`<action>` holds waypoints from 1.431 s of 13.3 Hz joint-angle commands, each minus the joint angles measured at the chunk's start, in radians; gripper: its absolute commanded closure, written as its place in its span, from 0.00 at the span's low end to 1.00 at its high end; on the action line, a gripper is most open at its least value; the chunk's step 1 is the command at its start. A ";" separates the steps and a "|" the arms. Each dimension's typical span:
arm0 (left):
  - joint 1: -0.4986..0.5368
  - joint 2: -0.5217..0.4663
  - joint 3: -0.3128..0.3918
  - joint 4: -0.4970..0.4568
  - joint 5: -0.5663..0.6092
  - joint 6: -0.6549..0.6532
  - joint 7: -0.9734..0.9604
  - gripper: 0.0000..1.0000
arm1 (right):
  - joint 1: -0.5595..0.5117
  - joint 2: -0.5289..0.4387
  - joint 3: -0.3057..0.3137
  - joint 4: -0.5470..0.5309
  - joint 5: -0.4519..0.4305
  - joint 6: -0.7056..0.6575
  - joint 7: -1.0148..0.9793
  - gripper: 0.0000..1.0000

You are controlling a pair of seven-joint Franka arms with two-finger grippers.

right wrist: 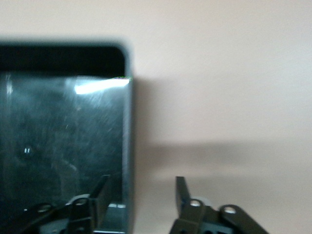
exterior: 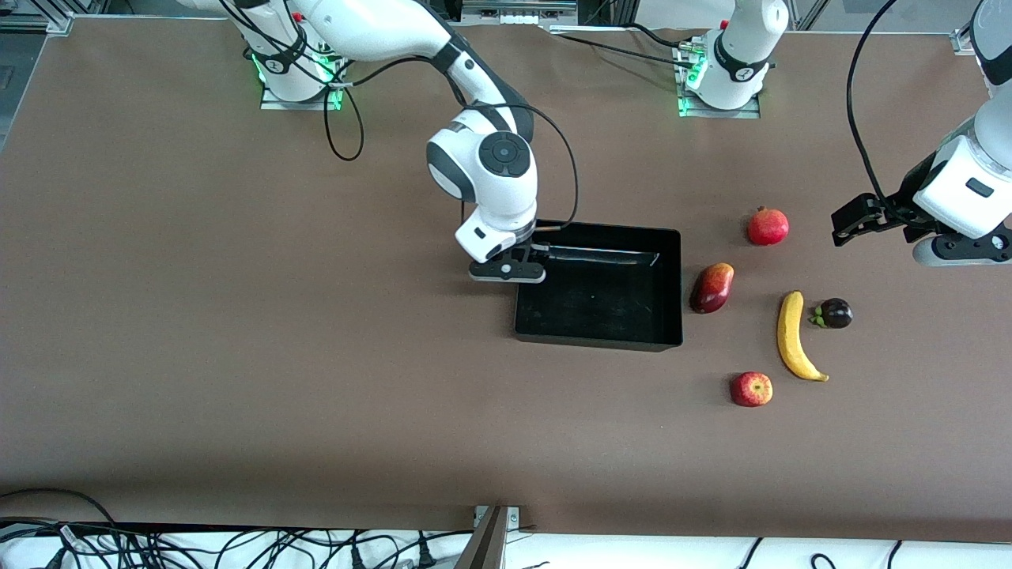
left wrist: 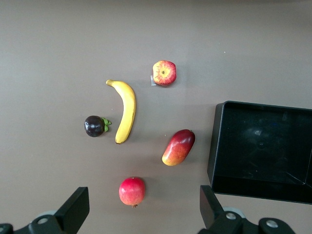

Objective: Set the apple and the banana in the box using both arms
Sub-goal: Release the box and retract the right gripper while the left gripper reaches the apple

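My right gripper (right wrist: 141, 195) sits spread astride the box (exterior: 672, 292) wall, maybe letting go, while my left gripper (left wrist: 144, 207) waits wide open above the fruit.

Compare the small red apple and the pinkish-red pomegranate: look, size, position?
The small round red apple has a yellowish patch around its stem dimple; the pinkish-red pomegranate is evenly coloured with a small crown tip. The apple looks a little smaller than the pomegranate. The apple lies nearest the front camera of all the fruit; the pomegranate lies farthest from it. Both are roundish red fruit sitting on the brown table, outside the glossy black plastic tray, untouched.
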 commanded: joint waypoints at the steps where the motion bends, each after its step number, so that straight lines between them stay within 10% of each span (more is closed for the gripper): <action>1: -0.012 0.002 0.019 0.012 -0.032 -0.018 0.009 0.00 | -0.056 -0.157 -0.018 -0.019 0.000 -0.162 -0.024 0.00; 7: -0.023 0.080 0.021 0.004 -0.033 0.063 0.000 0.00 | -0.351 -0.338 -0.058 -0.019 0.154 -0.451 -0.449 0.00; 15: -0.023 0.310 0.045 0.001 -0.024 0.301 -0.003 0.00 | -0.374 -0.469 -0.409 -0.025 0.157 -0.770 -0.945 0.00; 19: -0.023 0.426 0.062 0.003 -0.013 0.425 -0.005 0.00 | -0.515 -0.524 -0.315 -0.065 0.154 -0.769 -1.002 0.00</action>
